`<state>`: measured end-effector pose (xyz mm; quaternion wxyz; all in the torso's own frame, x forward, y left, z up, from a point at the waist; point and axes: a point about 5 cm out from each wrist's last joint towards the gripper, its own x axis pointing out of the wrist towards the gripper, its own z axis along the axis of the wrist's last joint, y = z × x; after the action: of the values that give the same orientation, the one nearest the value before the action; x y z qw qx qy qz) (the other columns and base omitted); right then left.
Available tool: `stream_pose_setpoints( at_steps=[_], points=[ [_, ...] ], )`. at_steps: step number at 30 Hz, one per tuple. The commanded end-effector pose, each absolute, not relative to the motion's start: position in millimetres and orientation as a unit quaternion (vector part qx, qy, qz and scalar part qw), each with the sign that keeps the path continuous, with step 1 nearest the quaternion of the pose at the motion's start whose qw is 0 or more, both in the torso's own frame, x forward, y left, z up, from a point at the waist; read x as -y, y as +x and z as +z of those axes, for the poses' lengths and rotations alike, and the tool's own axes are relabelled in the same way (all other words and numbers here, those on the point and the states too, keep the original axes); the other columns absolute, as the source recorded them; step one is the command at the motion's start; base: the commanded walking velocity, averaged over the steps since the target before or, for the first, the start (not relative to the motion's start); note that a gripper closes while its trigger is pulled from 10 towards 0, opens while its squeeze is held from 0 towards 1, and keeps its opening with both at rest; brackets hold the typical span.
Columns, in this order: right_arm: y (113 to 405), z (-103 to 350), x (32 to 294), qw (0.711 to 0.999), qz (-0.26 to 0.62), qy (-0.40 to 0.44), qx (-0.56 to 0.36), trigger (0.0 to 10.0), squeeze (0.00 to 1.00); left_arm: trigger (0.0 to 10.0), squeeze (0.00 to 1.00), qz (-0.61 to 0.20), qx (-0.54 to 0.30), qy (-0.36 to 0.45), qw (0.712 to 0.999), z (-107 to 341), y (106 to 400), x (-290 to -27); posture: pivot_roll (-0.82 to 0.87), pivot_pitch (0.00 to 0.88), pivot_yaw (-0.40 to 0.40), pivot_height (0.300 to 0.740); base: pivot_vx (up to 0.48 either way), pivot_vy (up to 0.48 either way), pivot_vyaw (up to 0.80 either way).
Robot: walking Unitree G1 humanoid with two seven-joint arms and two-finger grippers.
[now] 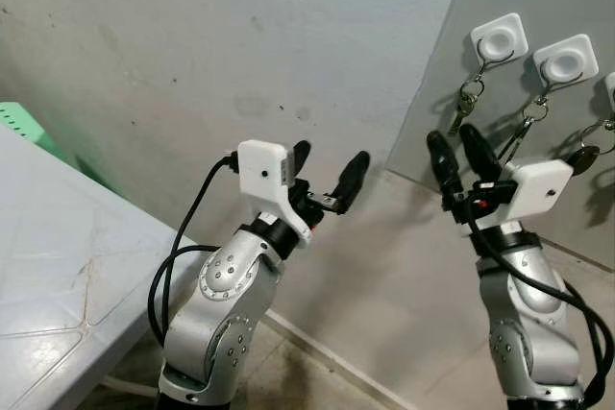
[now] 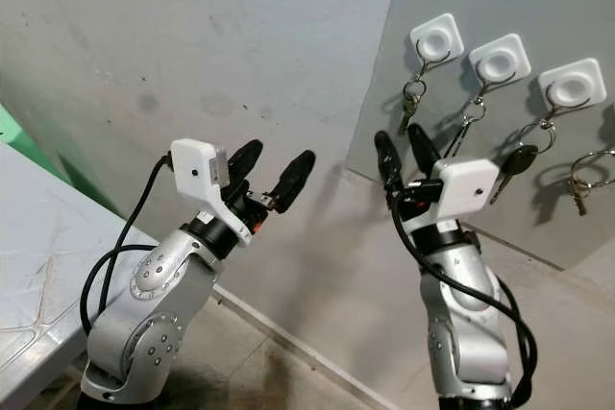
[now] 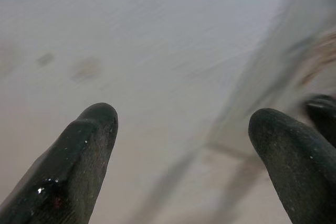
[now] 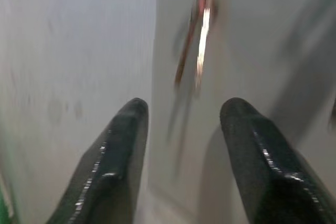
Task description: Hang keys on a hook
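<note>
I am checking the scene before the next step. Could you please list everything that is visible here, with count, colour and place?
Hooks: at least three, white square pads, in a row on the grey board, upper right.
Keys: one set under each of the three hooks, metallic, one with a dark head; a fourth ring with keys hangs at the right edge of the right eye view.
Board: one, grey, leaning against or fixed to the wall, right side.
Wall: grey concrete, stained, behind both arms.
Table: one, pale grey, on the left.
Green object: one, at the far left edge, behind the table.
Left gripper: black fingers open, holding nothing, raised toward the wall.
Right gripper: black fingers open, holding nothing, just below the leftmost keys.
</note>
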<state>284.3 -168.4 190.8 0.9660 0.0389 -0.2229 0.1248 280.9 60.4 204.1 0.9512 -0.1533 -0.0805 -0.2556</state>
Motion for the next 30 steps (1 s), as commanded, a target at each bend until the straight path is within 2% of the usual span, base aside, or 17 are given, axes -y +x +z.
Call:
stream_pose_setpoints(
  at_steps=[1,10,12,20,21,22,23,30],
  points=[
    [282,184,169,0.969,0.119,0.040,0.215,10.0,1.00,10.0,0.00,-0.238,0.079,-0.145,0.957,198,283,-65,0.03,0.088,-0.073,0.740,0.000,0.000,0.00],
    [276,140,168,0.983,0.108,0.032,0.147,10.0,1.00,10.0,0.00,-0.181,0.041,-0.112,0.976,151,290,-83,0.02,0.077,-0.070,0.740,0.000,0.000,0.00],
    [274,118,171,0.989,0.095,0.028,0.110,10.0,1.00,10.0,0.00,-0.160,0.012,-0.087,0.983,123,291,-90,0.02,0.071,-0.070,0.740,0.000,0.000,0.00],
    [269,72,176,0.995,0.089,0.024,0.033,10.0,1.00,10.0,0.00,-0.137,-0.035,-0.058,0.988,78,293,-97,0.02,0.065,-0.064,0.740,0.000,0.000,0.00],
    [269,61,178,0.996,0.089,0.019,0.010,10.0,0.40,10.0,0.00,-0.130,-0.046,-0.049,0.989,69,293,-98,0.02,0.065,-0.063,0.740,0.000,0.000,0.00],
    [268,54,179,0.996,0.089,0.016,-0.006,10.0,0.40,10.0,0.00,-0.126,-0.054,-0.045,0.990,63,293,-99,0.02,0.065,-0.061,0.740,0.000,0.000,0.00],
    [267,45,181,0.996,0.086,0.013,-0.026,10.0,0.00,10.0,0.00,-0.119,-0.063,-0.044,0.990,56,292,-102,0.02,0.065,-0.061,0.740,0.000,0.000,0.00],
    [255,-6,189,0.985,0.079,-0.011,-0.152,10.0,0.00,10.0,0.00,-0.103,-0.155,-0.033,0.982,6,282,-118,0.02,0.058,-0.052,0.740,0.000,0.000,0.00]
  ],
)
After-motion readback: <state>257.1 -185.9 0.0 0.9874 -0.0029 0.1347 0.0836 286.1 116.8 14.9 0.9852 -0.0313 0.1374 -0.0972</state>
